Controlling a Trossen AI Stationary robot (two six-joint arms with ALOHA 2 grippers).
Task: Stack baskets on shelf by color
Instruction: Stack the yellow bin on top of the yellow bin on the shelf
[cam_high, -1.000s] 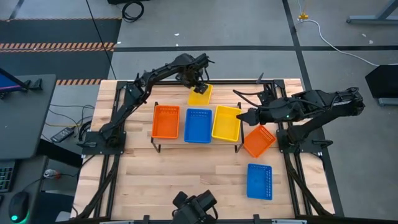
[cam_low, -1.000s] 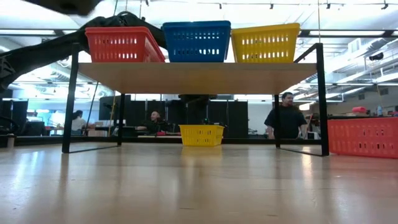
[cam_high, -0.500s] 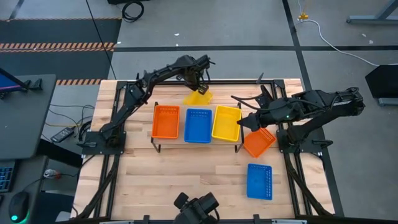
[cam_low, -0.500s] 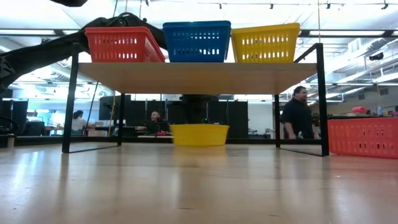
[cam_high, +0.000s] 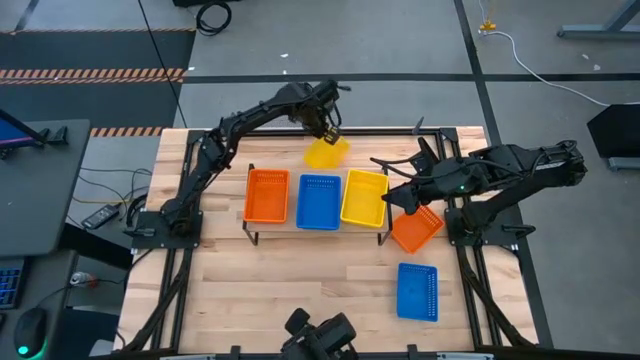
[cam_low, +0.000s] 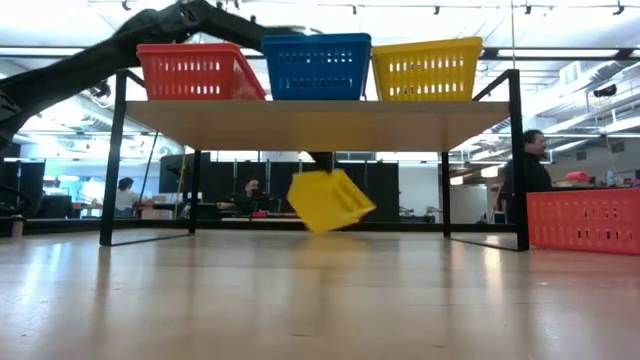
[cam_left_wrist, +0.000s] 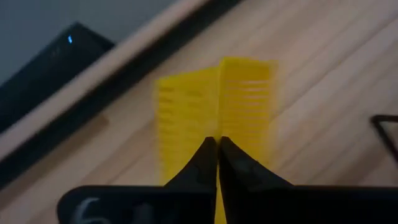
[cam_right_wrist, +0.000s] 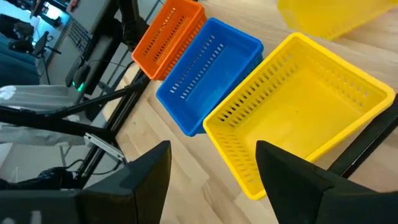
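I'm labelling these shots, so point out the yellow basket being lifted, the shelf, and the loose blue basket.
lifted yellow basket (cam_low: 330, 200), low view, tilted side wall
shelf (cam_low: 320, 124), low view, board's front edge
loose blue basket (cam_high: 417, 291), high view, its floor

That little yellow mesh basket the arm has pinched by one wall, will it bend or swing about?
The small yellow perforated plastic basket hangs tilted off the tabletop from the left gripper, so it probably swings. It keeps its shape, so it is likely stiff and light.

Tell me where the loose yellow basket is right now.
In the high view the loose yellow basket is behind the shelf, near the table's far edge, clamped in the left gripper. The low view shows it tilted and lifted off the tabletop.
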